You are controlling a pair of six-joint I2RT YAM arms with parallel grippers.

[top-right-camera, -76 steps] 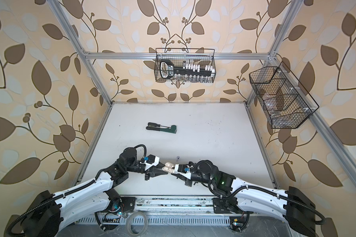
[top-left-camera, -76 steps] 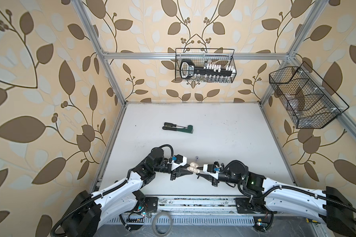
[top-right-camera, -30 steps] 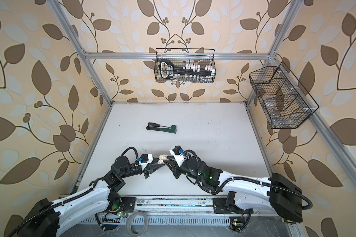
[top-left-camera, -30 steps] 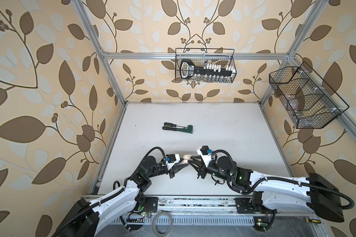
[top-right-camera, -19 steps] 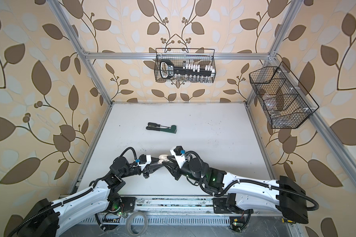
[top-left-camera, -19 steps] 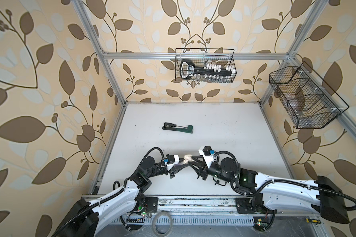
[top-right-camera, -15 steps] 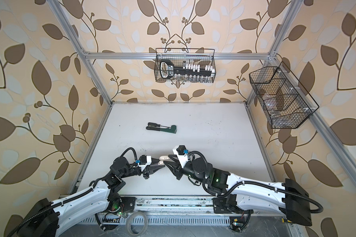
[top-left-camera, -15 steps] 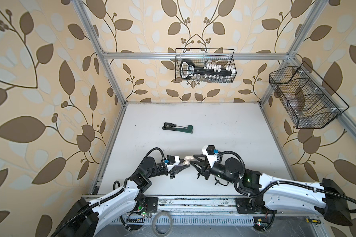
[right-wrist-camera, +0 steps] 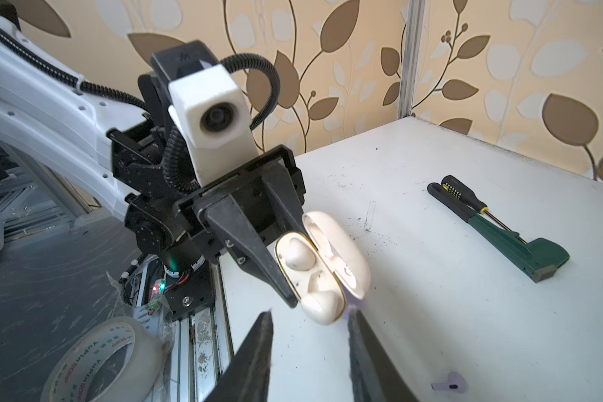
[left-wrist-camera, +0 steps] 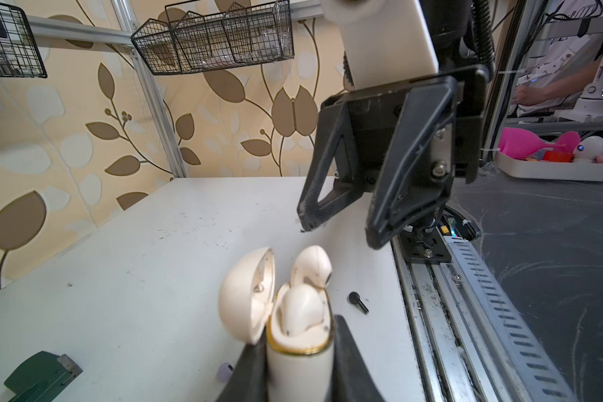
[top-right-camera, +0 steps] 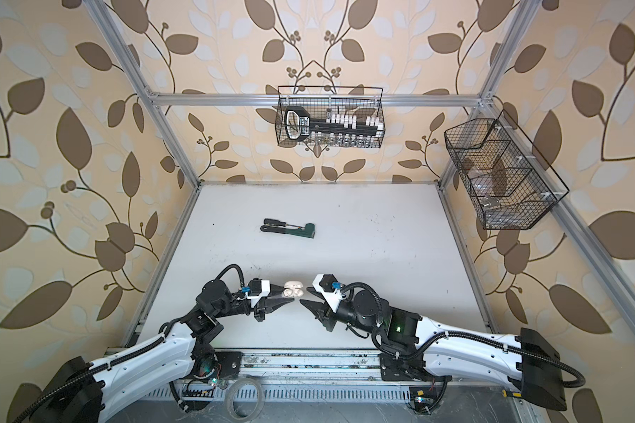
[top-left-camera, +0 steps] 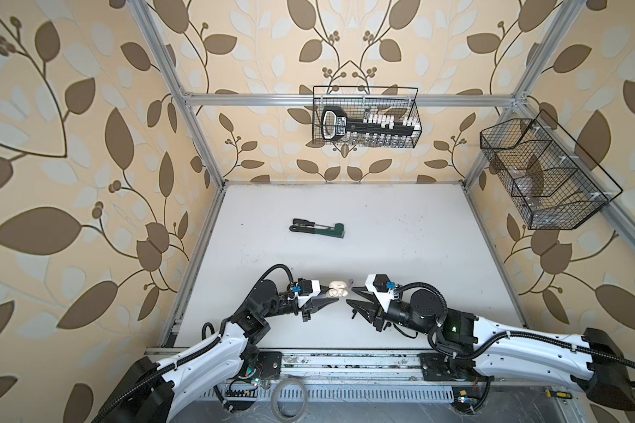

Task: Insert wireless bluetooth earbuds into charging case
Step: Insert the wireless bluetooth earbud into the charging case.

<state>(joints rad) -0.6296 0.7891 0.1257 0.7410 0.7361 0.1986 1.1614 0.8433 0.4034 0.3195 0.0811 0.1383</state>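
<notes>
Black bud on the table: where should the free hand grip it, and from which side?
The black bud lies flat on the table, so come straight down with the open right hand; the left hand holds the case. Pinch across the round head, since the thin stem would likely slip.

**Occluded and cropped regions around the open charging case (left-wrist-camera: 298, 369).**
Left wrist view: the frame edge crops the case base and the left gripper (left-wrist-camera: 295, 339) clamping it; one finger partly hides a lilac earbud (left-wrist-camera: 224, 371). Right wrist view: tape roll (right-wrist-camera: 74, 372) cropped. In both top views, contents of wire basket (top-left-camera: 580, 216) at 2 o'clock indistinct.
</notes>
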